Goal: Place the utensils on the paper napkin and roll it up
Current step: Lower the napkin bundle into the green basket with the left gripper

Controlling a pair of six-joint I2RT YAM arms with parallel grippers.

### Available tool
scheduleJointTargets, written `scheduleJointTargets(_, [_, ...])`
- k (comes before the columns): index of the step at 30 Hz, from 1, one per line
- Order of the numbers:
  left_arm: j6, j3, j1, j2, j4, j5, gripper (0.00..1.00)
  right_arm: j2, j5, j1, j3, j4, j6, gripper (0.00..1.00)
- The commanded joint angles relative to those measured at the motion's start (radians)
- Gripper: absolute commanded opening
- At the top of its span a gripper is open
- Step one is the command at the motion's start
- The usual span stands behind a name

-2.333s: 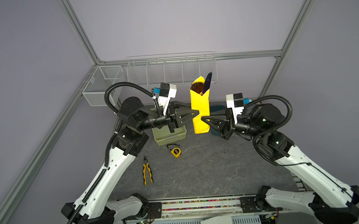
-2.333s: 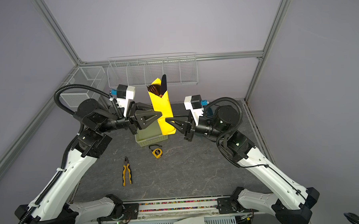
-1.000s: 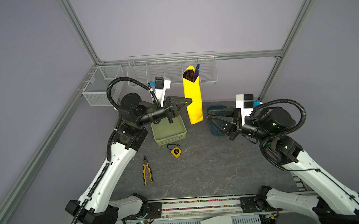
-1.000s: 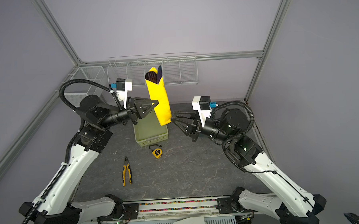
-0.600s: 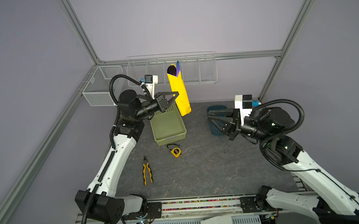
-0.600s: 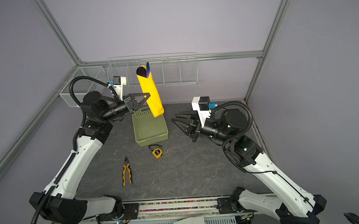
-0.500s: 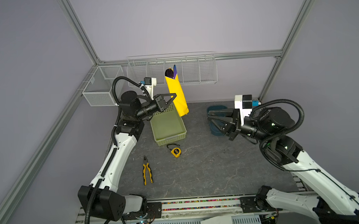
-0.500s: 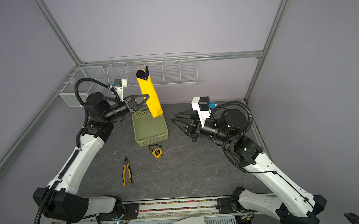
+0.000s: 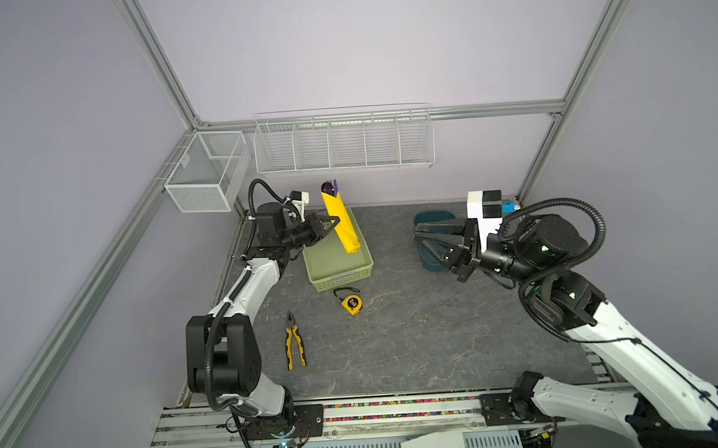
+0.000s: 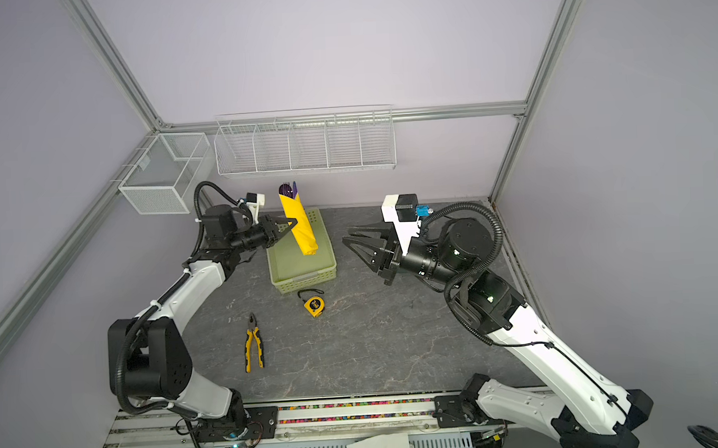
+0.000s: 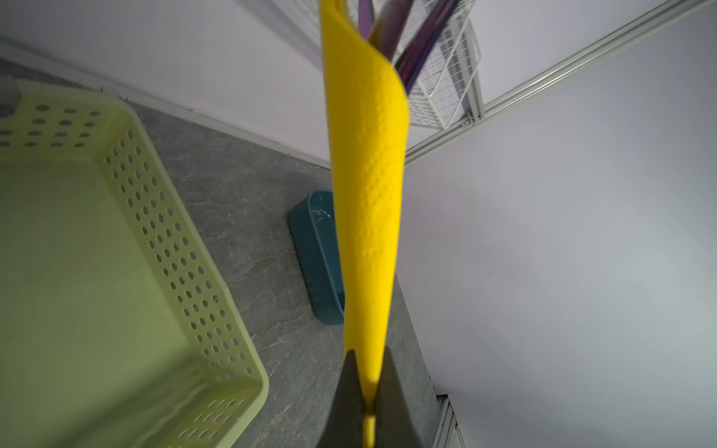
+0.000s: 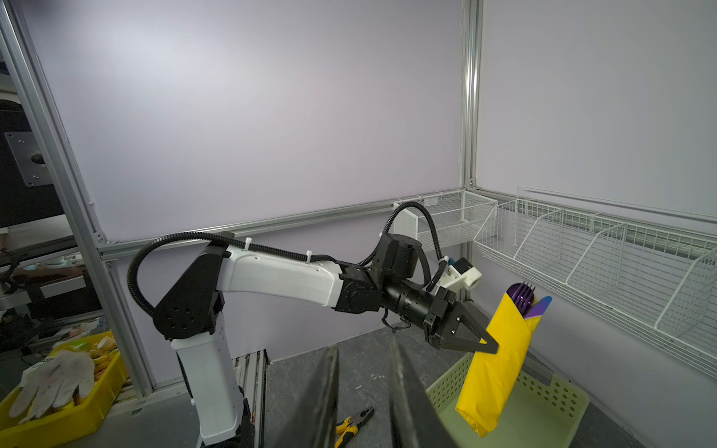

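The paper napkin [image 9: 340, 221] [image 10: 301, 227] is a bright yellow roll, held tilted in the air with its lower end above the green basket [image 9: 338, 271]. The utensils' purplish heads [image 9: 329, 187] [image 12: 522, 296] stick out of its top; their handles are hidden inside. My left gripper [image 9: 333, 223] [image 10: 293, 224] is shut on the roll's middle, and the left wrist view shows the jaws pinching the napkin [image 11: 366, 194] flat. My right gripper [image 9: 416, 231] [image 10: 346, 236] hovers open and empty well to the right of the roll. In its own view its fingers [image 12: 329, 372] frame pliers on the grey table.
A yellow tape measure [image 9: 351, 303] and yellow-handled pliers [image 9: 294, 346] lie on the grey table in front of the basket. A dark blue dish [image 9: 430, 220] sits under the right gripper. A wire rack [image 9: 343, 144] and a mesh box [image 9: 205, 177] hang on the back walls.
The left gripper has carried the roll left, back and lower, from mid-table to over the green basket. The right gripper, earlier at the roll, has drawn back right and opened.
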Motion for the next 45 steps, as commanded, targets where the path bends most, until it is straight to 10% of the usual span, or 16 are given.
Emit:
scheduleJointTargets(1, [0.008, -0.009, 0.01, 0.051, 0.082, 0.031, 0.0, -0.009, -0.001, -0.003, -0.017, 0.007, -0.029, 0.26])
scheduleJointTargets(27, [-0.148, 0.16, 0.023, 0.534, 0.29, 0.07, 0.0, -0.013, 0.001, -0.035, -0.038, -0.01, -0.04, 0.25])
scheduleJointTargets(45, [0.066, 0.326, 0.005, 0.651, -0.091, 0.079, 0.0, 0.001, -0.021, -0.055, -0.034, -0.003, -0.024, 0.25])
